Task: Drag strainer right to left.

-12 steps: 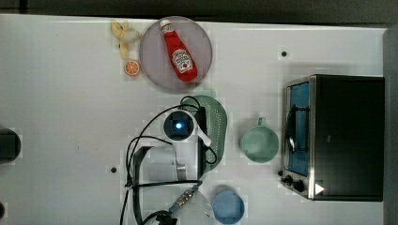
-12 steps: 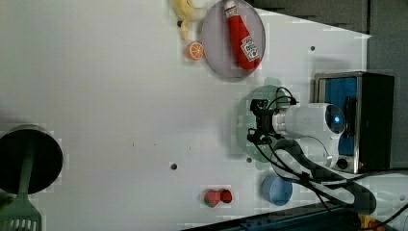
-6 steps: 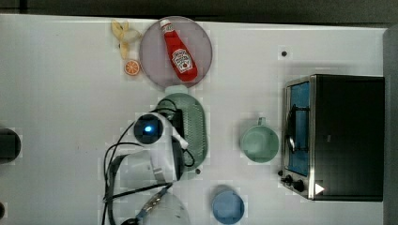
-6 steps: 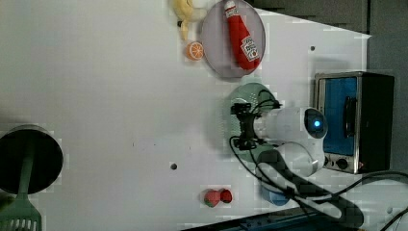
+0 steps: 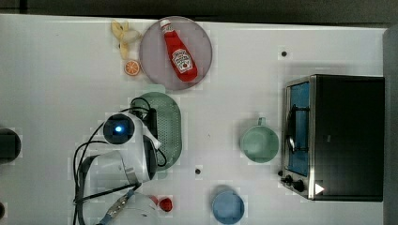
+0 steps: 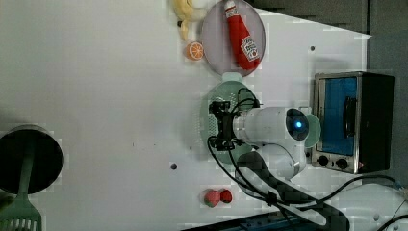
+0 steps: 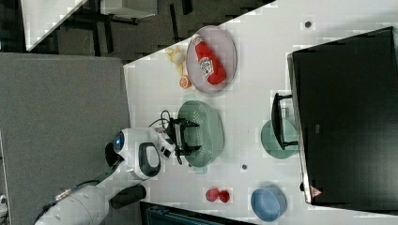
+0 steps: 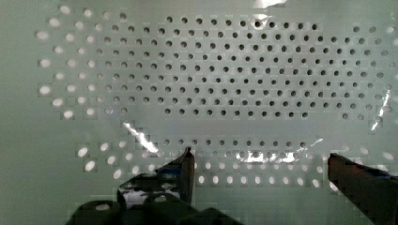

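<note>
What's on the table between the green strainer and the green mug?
Nothing: in the top view bare white table separates the strainer from the mug.

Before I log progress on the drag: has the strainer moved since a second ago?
Yes. In the top view the strainer has slid toward the top view's left, widening its gap from the mug, which stayed put.

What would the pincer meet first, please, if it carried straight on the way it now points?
Most likely the strainer's perforated bottom: the open pincer points straight at it, with nothing in between.
</note>
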Available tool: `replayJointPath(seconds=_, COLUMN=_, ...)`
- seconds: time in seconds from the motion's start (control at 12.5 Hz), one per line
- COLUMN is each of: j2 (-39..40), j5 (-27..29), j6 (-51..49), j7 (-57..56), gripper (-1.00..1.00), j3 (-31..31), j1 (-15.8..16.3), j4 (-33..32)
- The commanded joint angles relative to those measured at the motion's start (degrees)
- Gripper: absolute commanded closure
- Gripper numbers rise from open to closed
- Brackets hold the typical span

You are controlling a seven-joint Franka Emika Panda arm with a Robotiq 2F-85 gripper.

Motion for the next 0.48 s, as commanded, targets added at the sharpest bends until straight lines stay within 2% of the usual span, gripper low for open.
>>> replayJointPath(seconds=0.08, j2=1.23, j5=0.43, j6=-1.08, j7=3.58, gripper=-1.00, j3=-0.93, j1=3.65, j4=3.14)
replayJointPath(seconds=0.48, j2=2.32, j5=0.90, j6=-3.41, j7=8.54, gripper=-1.00, j3=-0.98, j1=8.08, j4=6.56)
